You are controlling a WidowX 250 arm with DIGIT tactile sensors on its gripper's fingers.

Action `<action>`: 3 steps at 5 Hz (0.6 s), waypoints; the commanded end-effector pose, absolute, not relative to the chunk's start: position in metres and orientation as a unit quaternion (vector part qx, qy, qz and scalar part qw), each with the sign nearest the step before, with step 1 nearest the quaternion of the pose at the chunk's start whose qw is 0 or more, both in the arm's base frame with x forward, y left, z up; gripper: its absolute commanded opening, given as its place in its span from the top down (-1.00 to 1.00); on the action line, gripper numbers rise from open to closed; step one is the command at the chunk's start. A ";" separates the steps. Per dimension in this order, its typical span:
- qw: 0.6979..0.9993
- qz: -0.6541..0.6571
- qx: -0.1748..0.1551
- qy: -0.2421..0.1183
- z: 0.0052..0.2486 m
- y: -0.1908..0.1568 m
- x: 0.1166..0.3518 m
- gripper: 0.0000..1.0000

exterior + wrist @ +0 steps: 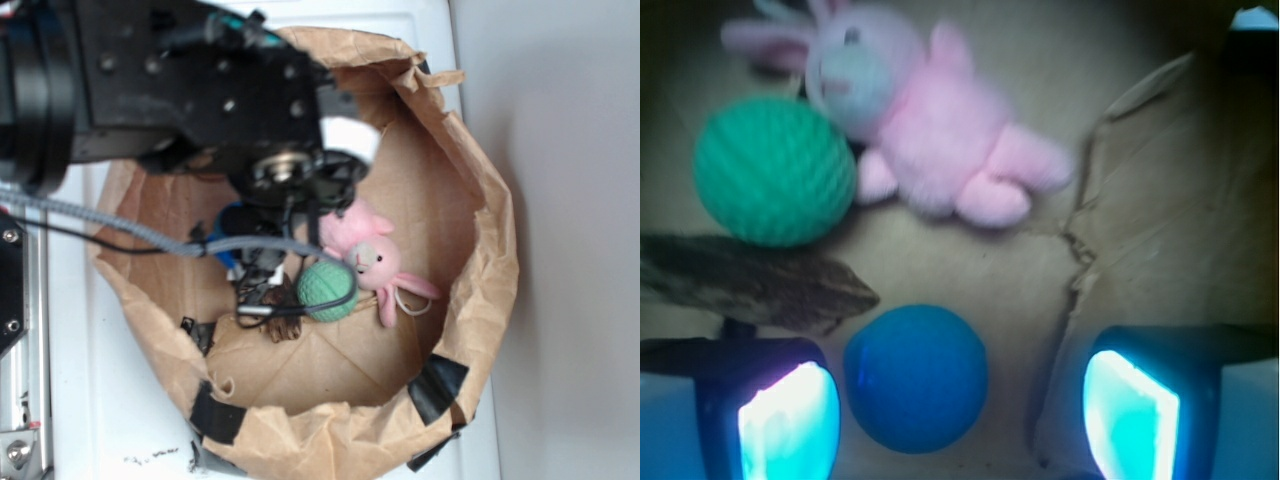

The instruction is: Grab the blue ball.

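Pincer point(960, 400) wide open, down inside the crumpled brown paper bag point(470, 200). Small matte teal-blue ball point(915, 378) sits on the bag floor between the two fingers point(785, 415), closer to the one at the left of the wrist view, no clear contact with either. Mint-green textured ball point(773, 170) lies beyond it, touching the pink plush bunny point(930, 130). Dark brown rough piece point(760, 285) lies between green ball and that finger. Exterior view: arm hides nearly all of the blue ball.

Matte smooth blue ball point(915, 378), ribbed green ball point(773, 170), plush bunny point(930, 125), crumpled paper bag point(470, 180).
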State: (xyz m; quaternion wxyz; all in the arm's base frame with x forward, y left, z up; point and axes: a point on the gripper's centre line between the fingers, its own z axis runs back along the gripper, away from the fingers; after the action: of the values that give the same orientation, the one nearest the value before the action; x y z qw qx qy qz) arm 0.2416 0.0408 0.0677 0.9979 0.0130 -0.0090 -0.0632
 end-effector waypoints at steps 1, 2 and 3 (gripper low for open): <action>0.996 -0.068 0.050 -0.029 0.046 0.052 0.242 -1.00; 0.994 -0.068 0.071 -0.039 0.027 0.050 0.241 -1.00; 0.996 -0.036 0.071 -0.034 0.023 0.050 0.247 1.00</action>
State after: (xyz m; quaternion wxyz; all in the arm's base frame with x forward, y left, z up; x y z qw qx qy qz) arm 0.2464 0.0466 0.0235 0.9963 0.0675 -0.0328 -0.0424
